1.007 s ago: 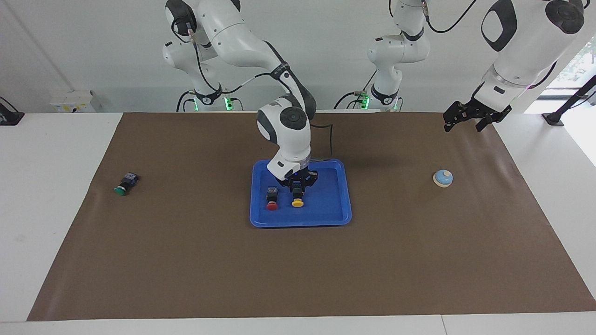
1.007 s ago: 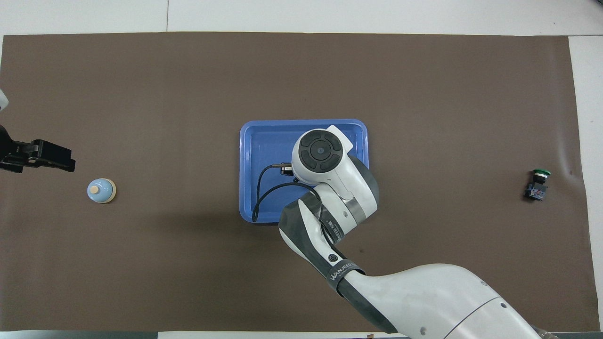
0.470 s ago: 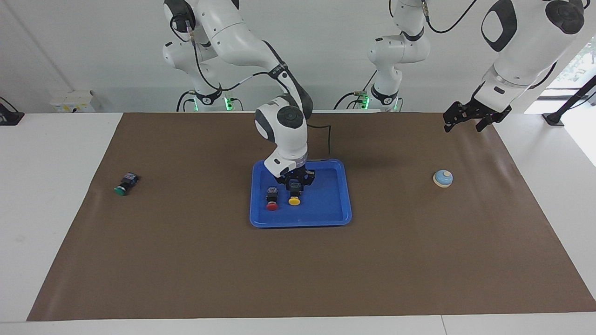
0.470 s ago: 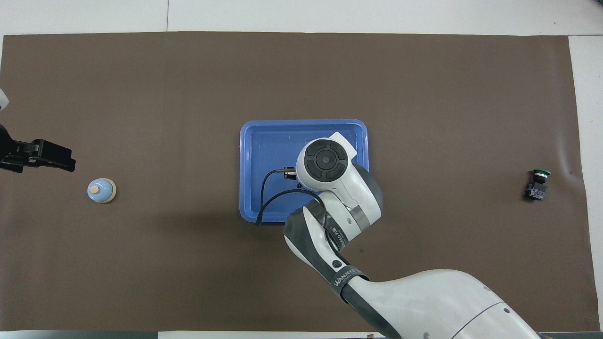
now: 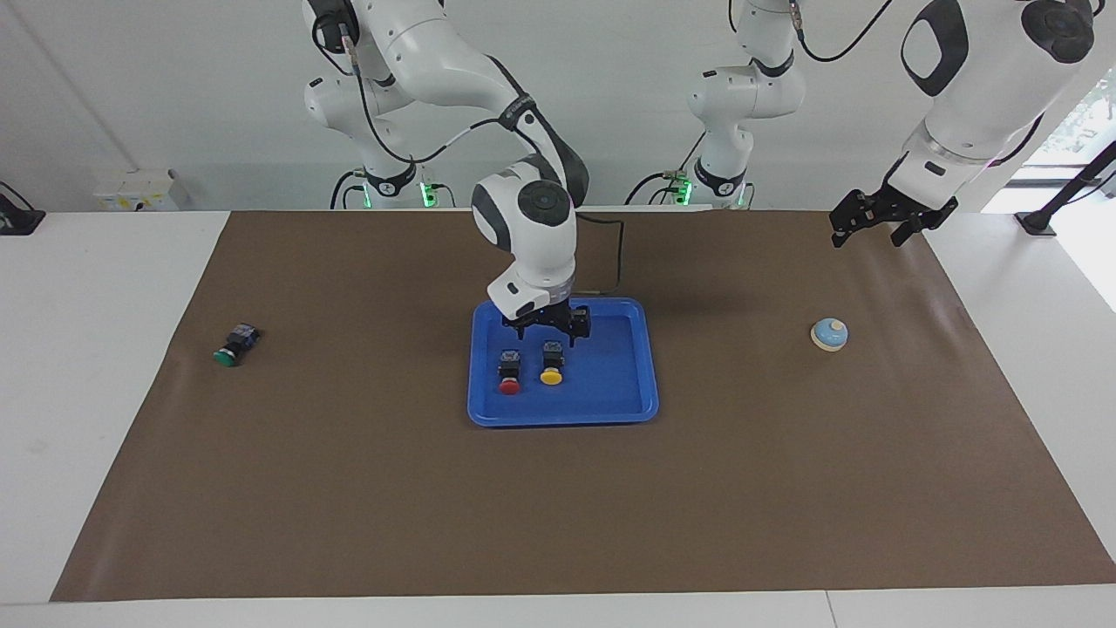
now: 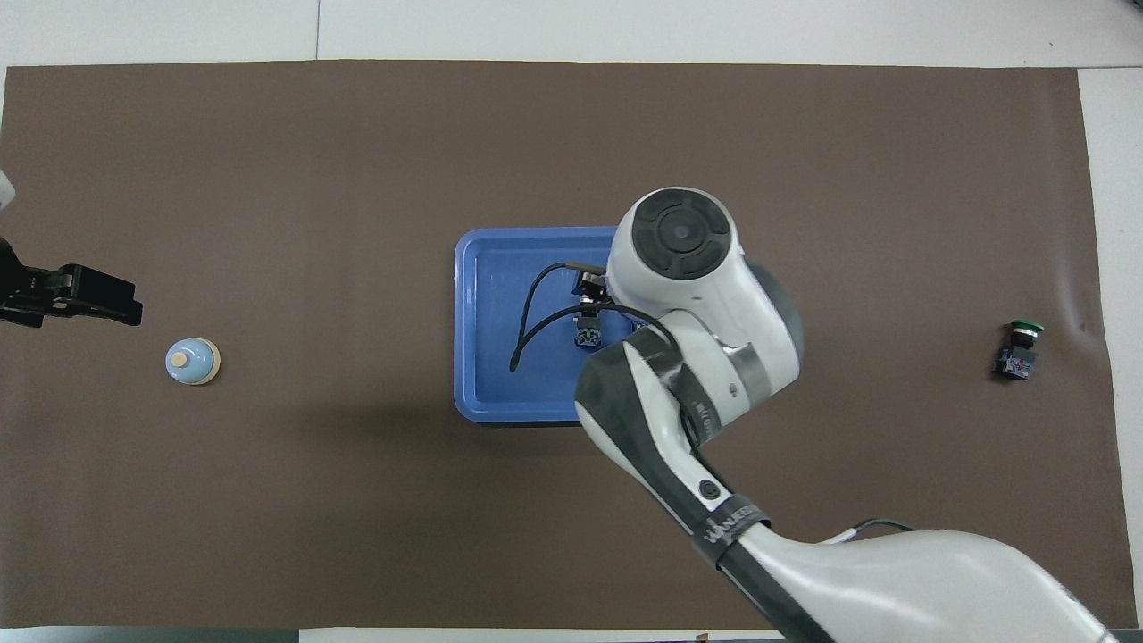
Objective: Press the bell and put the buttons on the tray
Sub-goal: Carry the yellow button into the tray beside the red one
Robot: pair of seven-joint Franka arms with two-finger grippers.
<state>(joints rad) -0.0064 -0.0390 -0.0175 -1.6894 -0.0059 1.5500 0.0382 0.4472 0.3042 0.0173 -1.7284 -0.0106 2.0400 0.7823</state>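
A brown mat covers the white surface (image 5: 105, 288) under a pale wall. Going across the facing view, the green button (image 5: 234, 344) lies on its side near the right arm's end, well apart from everything else, its long axis slanting, with the cap pointing away from the robots. In the middle sits the tray (image 5: 624, 384), with the red button (image 5: 509, 372) and the yellow button (image 5: 552, 365) side by side in it. The right hand (image 5: 547, 329) hangs just above the yellow one, fingers spread and holding nothing. Toward the left arm's end stands the bell (image 5: 829, 334) on the mat, and the left hand (image 5: 874, 223) waits raised over the mat's side edge; whether its fingers are apart I cannot tell. The green button appears to be what remains, and the right arm is clearly the nearer one; the hand would have to travel toward its own end and close across that slanted body.
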